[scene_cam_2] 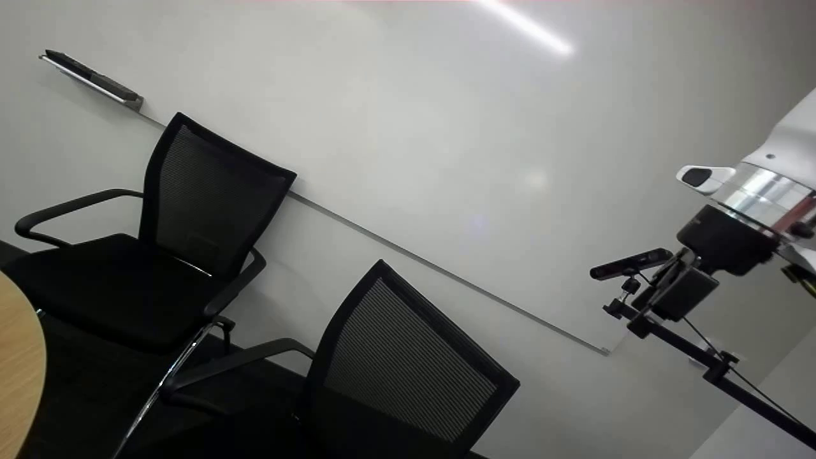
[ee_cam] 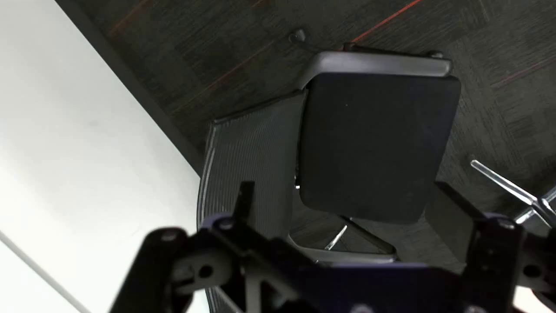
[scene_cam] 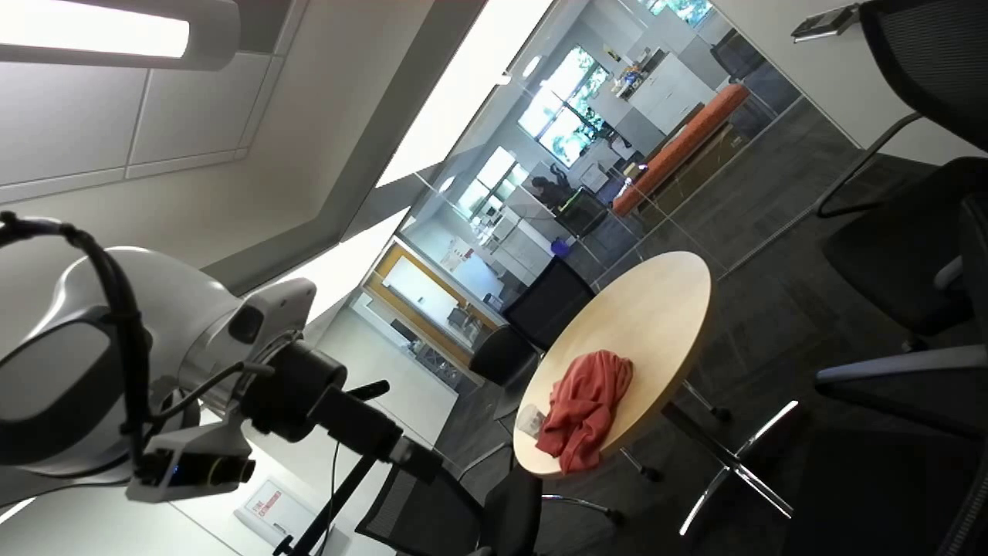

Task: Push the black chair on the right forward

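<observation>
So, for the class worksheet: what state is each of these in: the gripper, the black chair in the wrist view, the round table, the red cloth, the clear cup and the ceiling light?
Gripper: open, nothing held.
Black chair: upright; contact with the gripper can't be told.
Round table: standing, partly covered.
Red cloth: crumpled.
Clear cup: upright or lying, can't tell.
Ceiling light: lit.

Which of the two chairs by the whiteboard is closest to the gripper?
The black chair on the right in an exterior view: it looks nearer the gripper. The other chair stands farther away, near the little wall shelf.
</observation>
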Robot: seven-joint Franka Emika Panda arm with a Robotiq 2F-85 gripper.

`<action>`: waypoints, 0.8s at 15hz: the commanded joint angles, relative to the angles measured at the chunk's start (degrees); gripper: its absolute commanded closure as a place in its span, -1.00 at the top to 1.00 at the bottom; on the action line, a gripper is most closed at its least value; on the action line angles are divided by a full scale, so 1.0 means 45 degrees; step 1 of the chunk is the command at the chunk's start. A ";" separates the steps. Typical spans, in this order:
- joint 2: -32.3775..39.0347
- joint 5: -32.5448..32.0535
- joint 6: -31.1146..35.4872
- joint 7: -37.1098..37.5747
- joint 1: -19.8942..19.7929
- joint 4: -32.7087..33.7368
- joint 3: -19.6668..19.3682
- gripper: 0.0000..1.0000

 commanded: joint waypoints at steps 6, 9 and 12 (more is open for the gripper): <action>0.5513 0.0126 0.1081 -0.1424 -0.0286 0.4793 -0.1544 1.00; 0.7224 0.0407 0.1136 -0.1654 -0.0419 0.6113 -0.2107 1.00; 0.8630 0.1141 0.1257 -0.2245 -0.0675 0.6974 -0.2488 1.00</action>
